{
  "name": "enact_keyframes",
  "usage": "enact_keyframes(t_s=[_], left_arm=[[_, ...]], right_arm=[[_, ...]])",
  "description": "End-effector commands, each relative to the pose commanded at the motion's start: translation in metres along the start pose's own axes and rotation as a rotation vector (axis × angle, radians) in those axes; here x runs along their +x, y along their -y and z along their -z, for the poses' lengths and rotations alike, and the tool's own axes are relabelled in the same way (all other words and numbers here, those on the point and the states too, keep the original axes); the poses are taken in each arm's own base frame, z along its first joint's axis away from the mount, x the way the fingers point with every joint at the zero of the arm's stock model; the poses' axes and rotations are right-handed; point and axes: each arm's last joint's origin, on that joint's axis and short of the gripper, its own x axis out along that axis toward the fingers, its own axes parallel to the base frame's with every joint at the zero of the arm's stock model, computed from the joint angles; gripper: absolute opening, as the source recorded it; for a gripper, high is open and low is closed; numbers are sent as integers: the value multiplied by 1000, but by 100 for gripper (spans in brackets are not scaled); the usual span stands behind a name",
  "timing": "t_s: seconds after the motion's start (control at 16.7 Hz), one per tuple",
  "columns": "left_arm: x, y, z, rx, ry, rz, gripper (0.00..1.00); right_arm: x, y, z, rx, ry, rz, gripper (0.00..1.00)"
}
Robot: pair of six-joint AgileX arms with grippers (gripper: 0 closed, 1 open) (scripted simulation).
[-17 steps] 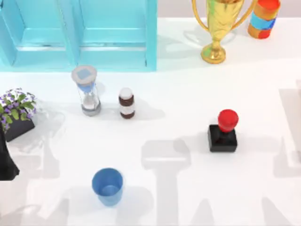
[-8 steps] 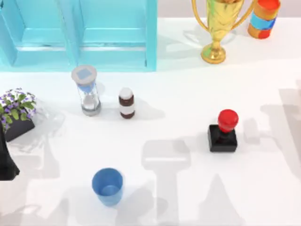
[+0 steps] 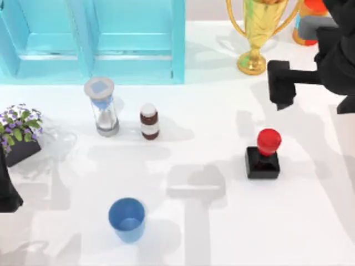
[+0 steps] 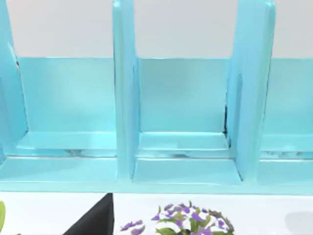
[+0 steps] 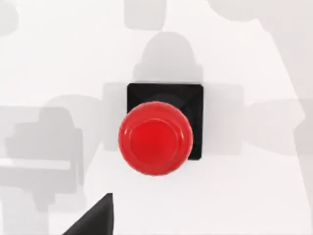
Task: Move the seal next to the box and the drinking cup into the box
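Observation:
The seal (image 3: 263,155), a red round knob on a black square block, stands upright on the white table right of centre. In the right wrist view the seal (image 5: 156,137) is seen from straight above. My right gripper (image 3: 279,84) hangs above the table, behind the seal and apart from it. The drinking cup (image 3: 127,219), a plain blue tumbler, stands upright and open at the front left, with nothing near it. The box (image 3: 94,39), light blue with compartments, sits at the back left; its dividers face the left wrist view (image 4: 186,112). My left arm (image 3: 6,191) is parked at the left edge.
An hourglass (image 3: 102,106) and a brown-and-white bottle (image 3: 149,121) stand in front of the box. A potted purple flower (image 3: 19,133) sits at the left edge. A gold trophy (image 3: 256,33) and a striped cylinder (image 3: 305,27) stand at the back right.
My right arm has come into the top view from the back right and now hangs behind the seal. The shadows on the table have shifted. No object has moved.

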Motion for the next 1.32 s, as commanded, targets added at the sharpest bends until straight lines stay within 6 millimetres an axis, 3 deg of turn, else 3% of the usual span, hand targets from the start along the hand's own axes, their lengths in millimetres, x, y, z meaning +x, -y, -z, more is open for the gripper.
enact_keyframes(t_s=[0.18,0.42,0.84,1.32], left_arm=[[0,0,0,0,0,0,100],[0,0,0,0,0,0,100],[0,0,0,0,0,0,100],[0,0,0,0,0,0,100]], right_arm=[[31,-29,-21,1,-146,55,100],[56,-49,-30,1,-248,102,100],[63,-49,-29,2,-257,107,100],[133,-42,-11,1,-254,105,100]])
